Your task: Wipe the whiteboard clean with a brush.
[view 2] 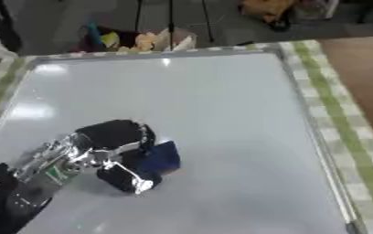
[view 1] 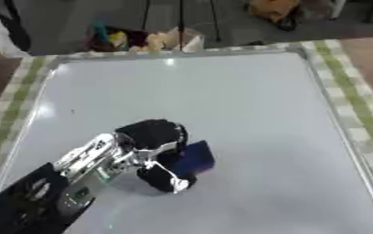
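Left eye view: left hand curled round a blue brush, pressing it onto the whiteboard, lower left

No legible text, label, brand, number or sign in either eye view. Whiteboard surface carries no readable writing. A small green patch on the left arm, at the whiteboard's near-left corner, may be a label; its characters cannot be made out.
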`<state>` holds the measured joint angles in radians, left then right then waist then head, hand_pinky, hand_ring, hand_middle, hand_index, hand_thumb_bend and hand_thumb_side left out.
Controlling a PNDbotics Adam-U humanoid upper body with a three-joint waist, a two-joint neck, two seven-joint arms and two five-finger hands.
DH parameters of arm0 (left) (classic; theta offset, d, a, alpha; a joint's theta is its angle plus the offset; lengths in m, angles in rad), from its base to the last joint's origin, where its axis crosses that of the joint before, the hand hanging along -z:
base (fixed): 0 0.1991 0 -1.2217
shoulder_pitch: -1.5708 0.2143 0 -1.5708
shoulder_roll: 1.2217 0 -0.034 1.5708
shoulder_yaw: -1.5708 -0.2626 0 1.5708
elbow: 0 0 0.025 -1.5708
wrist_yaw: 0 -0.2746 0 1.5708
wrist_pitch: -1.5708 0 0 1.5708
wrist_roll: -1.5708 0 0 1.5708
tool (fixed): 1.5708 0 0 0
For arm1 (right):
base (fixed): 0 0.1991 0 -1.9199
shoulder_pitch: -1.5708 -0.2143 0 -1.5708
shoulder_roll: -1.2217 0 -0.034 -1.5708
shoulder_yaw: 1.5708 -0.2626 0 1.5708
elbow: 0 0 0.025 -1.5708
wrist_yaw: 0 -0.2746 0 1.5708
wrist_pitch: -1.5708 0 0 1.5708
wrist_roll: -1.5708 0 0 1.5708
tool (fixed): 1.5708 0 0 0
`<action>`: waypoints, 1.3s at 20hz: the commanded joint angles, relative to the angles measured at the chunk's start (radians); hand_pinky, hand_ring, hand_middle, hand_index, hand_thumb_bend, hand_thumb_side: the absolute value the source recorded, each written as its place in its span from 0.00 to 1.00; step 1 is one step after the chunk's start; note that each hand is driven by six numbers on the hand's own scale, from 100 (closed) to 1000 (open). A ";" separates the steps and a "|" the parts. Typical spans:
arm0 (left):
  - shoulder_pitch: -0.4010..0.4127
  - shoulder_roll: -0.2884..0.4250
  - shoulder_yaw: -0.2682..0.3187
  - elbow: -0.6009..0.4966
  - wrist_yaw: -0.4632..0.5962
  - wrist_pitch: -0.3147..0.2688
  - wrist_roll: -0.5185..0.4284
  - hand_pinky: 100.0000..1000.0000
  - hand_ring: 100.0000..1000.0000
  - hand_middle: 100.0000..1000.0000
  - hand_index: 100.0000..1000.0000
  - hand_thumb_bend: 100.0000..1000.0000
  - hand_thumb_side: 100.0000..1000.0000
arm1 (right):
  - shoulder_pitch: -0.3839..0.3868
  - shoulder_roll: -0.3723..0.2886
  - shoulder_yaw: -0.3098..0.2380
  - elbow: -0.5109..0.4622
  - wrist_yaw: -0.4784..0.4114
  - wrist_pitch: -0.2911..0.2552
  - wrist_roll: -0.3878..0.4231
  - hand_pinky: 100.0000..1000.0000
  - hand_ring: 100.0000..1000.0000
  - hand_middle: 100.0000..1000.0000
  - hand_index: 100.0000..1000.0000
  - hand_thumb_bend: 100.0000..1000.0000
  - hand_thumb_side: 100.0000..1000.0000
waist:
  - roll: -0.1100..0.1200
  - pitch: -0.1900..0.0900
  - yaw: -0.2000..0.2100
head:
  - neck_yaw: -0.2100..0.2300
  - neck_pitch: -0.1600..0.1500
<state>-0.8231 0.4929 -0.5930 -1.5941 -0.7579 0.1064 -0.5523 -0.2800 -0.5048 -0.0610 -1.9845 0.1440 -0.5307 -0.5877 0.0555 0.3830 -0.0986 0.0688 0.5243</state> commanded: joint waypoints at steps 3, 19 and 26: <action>-0.008 0.022 0.013 -0.013 -0.004 0.008 0.001 0.36 0.49 0.45 0.10 0.15 0.35 | -0.001 -0.015 -0.006 -0.015 -0.005 -0.006 0.001 0.71 0.66 0.51 0.76 0.00 0.79 | -0.007 -0.020 0.002 | 0.002 -0.014; -0.004 0.066 0.065 -0.066 0.009 0.043 0.014 0.36 0.47 0.44 0.10 0.13 0.34 | 0.003 -0.021 -0.005 -0.015 -0.006 -0.011 0.005 0.71 0.66 0.51 0.76 0.00 0.79 | -0.005 -0.024 0.012 | 0.001 -0.011; 0.003 0.110 0.104 -0.094 0.018 0.064 0.010 0.36 0.47 0.43 0.09 0.13 0.34 | 0.006 -0.021 -0.004 -0.015 -0.004 -0.009 0.007 0.72 0.66 0.51 0.76 0.00 0.80 | -0.002 -0.025 0.015 | 0.000 -0.008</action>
<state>-0.8090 0.5680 -0.5135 -1.6668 -0.7448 0.1643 -0.5430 -0.2712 -0.5048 -0.0606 -1.9845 0.1421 -0.5368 -0.5813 0.0570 0.3820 -0.0838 0.0688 0.5211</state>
